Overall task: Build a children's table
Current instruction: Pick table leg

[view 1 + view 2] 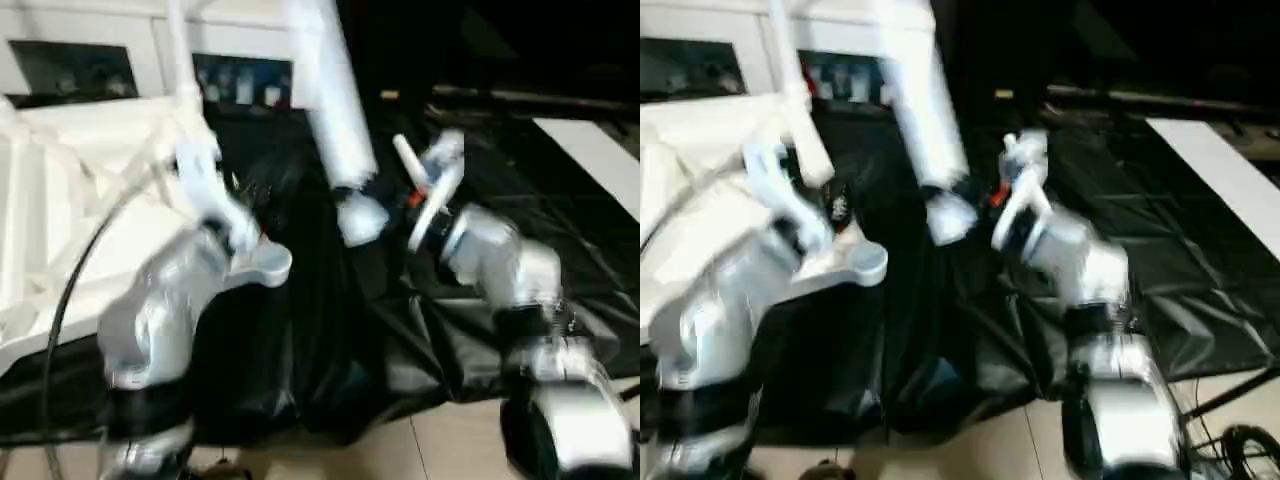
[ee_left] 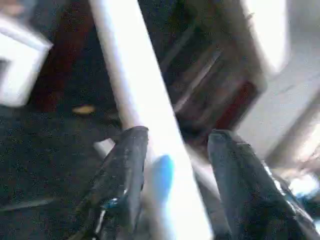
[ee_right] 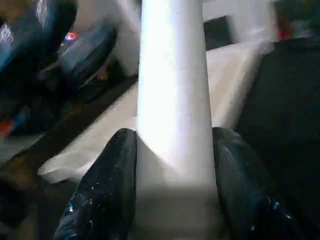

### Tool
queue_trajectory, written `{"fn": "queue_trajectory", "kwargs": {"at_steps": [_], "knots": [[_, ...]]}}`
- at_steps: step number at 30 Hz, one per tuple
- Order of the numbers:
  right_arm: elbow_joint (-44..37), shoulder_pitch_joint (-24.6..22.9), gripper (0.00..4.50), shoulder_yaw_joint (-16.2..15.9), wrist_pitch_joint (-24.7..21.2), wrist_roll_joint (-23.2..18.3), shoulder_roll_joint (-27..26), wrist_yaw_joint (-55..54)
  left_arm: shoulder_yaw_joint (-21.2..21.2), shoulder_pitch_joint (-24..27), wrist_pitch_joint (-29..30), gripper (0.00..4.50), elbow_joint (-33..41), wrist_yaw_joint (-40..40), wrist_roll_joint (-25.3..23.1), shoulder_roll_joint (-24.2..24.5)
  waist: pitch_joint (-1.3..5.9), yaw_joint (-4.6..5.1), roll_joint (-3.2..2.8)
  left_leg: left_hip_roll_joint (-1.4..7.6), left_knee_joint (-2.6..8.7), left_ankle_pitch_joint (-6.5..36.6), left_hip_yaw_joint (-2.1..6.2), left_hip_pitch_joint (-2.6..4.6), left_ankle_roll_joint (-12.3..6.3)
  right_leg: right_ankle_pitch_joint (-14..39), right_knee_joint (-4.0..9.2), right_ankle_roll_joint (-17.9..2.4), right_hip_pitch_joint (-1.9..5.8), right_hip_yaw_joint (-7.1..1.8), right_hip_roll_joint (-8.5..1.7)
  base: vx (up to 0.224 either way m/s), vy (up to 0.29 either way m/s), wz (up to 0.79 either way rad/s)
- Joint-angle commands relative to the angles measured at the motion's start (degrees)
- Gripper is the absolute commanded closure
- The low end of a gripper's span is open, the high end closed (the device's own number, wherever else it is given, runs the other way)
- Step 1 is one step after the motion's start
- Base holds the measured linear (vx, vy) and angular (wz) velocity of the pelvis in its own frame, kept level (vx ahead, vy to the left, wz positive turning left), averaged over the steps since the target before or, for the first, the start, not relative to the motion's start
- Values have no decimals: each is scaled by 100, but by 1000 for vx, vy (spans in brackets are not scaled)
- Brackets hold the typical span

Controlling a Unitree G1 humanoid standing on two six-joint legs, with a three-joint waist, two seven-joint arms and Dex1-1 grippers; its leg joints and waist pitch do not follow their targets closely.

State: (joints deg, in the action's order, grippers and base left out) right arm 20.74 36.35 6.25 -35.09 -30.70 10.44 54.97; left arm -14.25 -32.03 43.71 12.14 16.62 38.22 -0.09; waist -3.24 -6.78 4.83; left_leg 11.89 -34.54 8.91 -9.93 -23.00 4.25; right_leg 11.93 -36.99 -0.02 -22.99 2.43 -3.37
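Both black fingers [image 3: 107, 190] of my right claw [image 3: 172, 185] clamp a leg [image 3: 172, 90]; my left claw [image 2: 177, 185] stands apart around the same leg.

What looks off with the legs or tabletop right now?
The white leg clamped in the right gripper hangs tilted above the black sheet, not seated in any socket. The tabletop lies underside up, its free corner socket jutting over the sheet. Nothing looks broken.
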Motion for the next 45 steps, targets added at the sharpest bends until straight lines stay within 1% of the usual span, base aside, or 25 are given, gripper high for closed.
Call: {"fn": "queue_trajectory", "kwargs": {"at_steps": [1, 2, 3, 4, 5, 7, 10, 13, 14, 15, 16, 19, 23, 25, 28, 30, 32, 33, 35, 36, 37, 39, 42, 43, 45], "knots": [[-534, -71, 264, 18, -164, -423, 150, 270, -92, -212, 199, 188, -84, 109, 651, -58, 386, -16, -121, 120, 385, 1227, -4, 228, 119, 660, 494, -1114, 261, -207, -355, 0, 0, 0], [-727, -177, 264, -16, -218, -566, 186, 380, -167, -322, 314, 188, -116, 134, 912, -123, 375, 2, -110, 120, 393, 1280, 4, 206, 161, 744, 490, -1083, 270, -204, -356, 0, 0, 0], [-727, -177, 264, -16, -218, -566, 186, 380, -167, -322, 314, 161, -116, 134, 912, -123, 379, -5, -99, 122, 404, 1371, 18, 213, 212, 940, 512, -999, 260, -192, -358, 0, 0, 0], [-797, -214, 264, -36, -223, -598, 201, 410, -191, -367, 366, 148, -116, 146, 1032, -154, 355, 28, -88, 115, 424, 1477, 25, 196, 240, 1205, 542, -914, 257, -187, -360, 0, 0, 0], [-1139, -358, 264, -40, -345, -678, 196, 466, -282, -490, 626, 148, -97, 165, 1171, -257, 351, 28, -107, 110, 423, 1512, 28, 194, 274, 1324, 544, -874, 258, -189, -366, 0, 0, 0], [-1325, -428, 264, -19, -430, -704, 174, 479, -326, -533, 778, 135, -79, 166, 1158, -302, 362, 17, -82, 115, 418, 1466, 33, 203, 268, 1407, 574, -758, 246, -197, -368, 0, 0, 0], [-1781, -633, 264, -86, -589, -776, 156, 464, -314, -550, 955, 108, -160, -30, 1090, -279, 369, 18, -80, 112, 434, 1323, 56, 161, 252, 1320, 567, -635, 274, -194, -367, 0, 0, 0], [-2081, -788, 264, -274, -635, -853, 173, 387, -257, -540, 928, 73, -311, -393, 1124, -186, 370, 7, -95, 119, 430, 1309, 55, 182, 263, 1234, 569, -648, 247, -201, -369, 0, 0, 0], [-2084, -789, 264, -277, -634, -853, 174, 385, -257, -541, 928, 64, -313, -397, 1128, -185, 376, 9, -93, 117, 432, 1309, 59, 181, 273, 1206, 558, -663, 256, -197, -364, 0, 0, 0], [-2151, -836, 264, -418, -559, -790, 208, 301, -281, -566, 955, 56, -368, -535, 1226, -161, 378, 10, -110, 112, 431, 1306, 56, 183, 287, 1171, 559, -682, 254, -193, -360, 0, 0, 0], [-2165, -857, 264, -495, -499, -708, 221, 277, -262, -576, 935, 56, -371, -543, 1184, -139, 378, 15, -103, 110, 432, 1286, 55, 181, 298, 1108, 554, -694, 257, -193, -351, 0, 0, 0], [-2158, -888, 264, -587, -344, -447, 178, 96, -310, -604, 967, 22, -381, -576, 1175, -177, 388, 17, -106, 110, 425, 1204, 52, 175, 312, 952, 540, -711, 263, -194, -356, 0, 0, 0], [-2113, -865, 264, -587, -146, -139, 2, -287, -413, -675, 920, 8, -476, -711, 1019, -221, 387, 31, -128, 111, 428, 1166, 47, 180, 337, 767, 527, -763, 258, -195, -353, 0, 0, 0], [-2118, -863, 264, -623, -104, -90, -12, -365, -423, -689, 923, 8, -519, -786, 1035, -199, 389, 32, -131, 115, 433, 1181, 53, 187, 339, 736, 522, -760, 262, -193, -352, 0, 0, 0], [-2139, -938, 264, -799, 8, 3, 99, -395, -431, -665, 974, 44, -537, -914, 1237, -103, 404, 21, -141, 115, 422, 1090, 55, 186, 341, 494, 494, -770, 283, -192, -350, 0, 0, 0], [-2135, -955, 264, -826, 39, 38, 132, -380, -422, -657, 992, 44, -521, -911, 1246, -80, 395, 25, -129, 112, 425, 1083, 48, 181, 335, 430, 498, -795, 285, -192, -347, 0, 0, 0], [-2133, -957, 264, -830, 57, 64, 135, -394, -397, -648, 1003, 79, -505, -925, 1199, -60, 391, 27, -138, 113, 428, 1112, 47, 184, 329, 460, 501, -793, 284, -193, -348, 0, 0, 0], [-2098, -947, 264, -895, 179, 276, 116, -518, -272, -600, 934, 89, -470, -973, 925, -10, 388, 30, -134, 110, 430, 1145, 46, 180, 333, 527, 509, -781, 286, -193, -349, 0, 0, 0], [-2059, -931, 264, -957, 284, 441, 114, -610, -196, -576, 873, 96, -464, -1013, 757, 7, 385, 33, -126, 119, 435, 1150, 49, 180, 353, 639, 517, -717, 277, -196, -360, 0, 0, 0], [-1994, -914, 264, -1082, 554, 711, 83, -749, -54, -564, 725, 110, -477, -1142, 447, 33, 384, 30, -117, 129, 437, 1152, 53, 185, 357, 702, 525, -684, 271, -198, -369, 0, 0, 0], [-1994, -914, 264, -1082, 554, 711, 83, -749, -54, -564, 725, 134, -477, -1142, 447, 33, 380, 37, -92, 131, 439, 1165, 46, 180, 358, 737, 534, -655, 268, -200, -365, 0, 0, 0], [-1876, -882, 264, -1151, 809, 880, -31, -1024, 103, -560, 507, 139, -517, -1389, 163, 51, 380, 41, -90, 124, 440, 1218, 48, 185, 367, 861, 534, -623, 263, -202, -365, 0, 0, 0], [-1833, -871, 264, -1187, 866, 907, -97, -1108, 75, -561, 448, 169, -521, -1531, 160, -40, 382, 52, -82, 127, 434, 1199, 48, 180, 358, 803, 524, -631, 255, -204, -367, 0, 0, 0], [-1821, -872, 265, -1215, 911, 962, -126, -1145, 76, -555, 431, 180, -513, -1574, 138, -66, 386, 54, -53, 127, 428, 1158, 39, 175, 344, 728, 521, -646, 261, -205, -364, 0, 0, 0], [-1811, -876, 265, -1237, 953, 1010, -155, -1174, 72, -550, 422, 184, -511, -1585, 122, -99, 388, 42, -65, 123, 426, 1085, 41, 173, 333, 638, 502, -655, 265, -203, -360, 0, 0, 0]]}}
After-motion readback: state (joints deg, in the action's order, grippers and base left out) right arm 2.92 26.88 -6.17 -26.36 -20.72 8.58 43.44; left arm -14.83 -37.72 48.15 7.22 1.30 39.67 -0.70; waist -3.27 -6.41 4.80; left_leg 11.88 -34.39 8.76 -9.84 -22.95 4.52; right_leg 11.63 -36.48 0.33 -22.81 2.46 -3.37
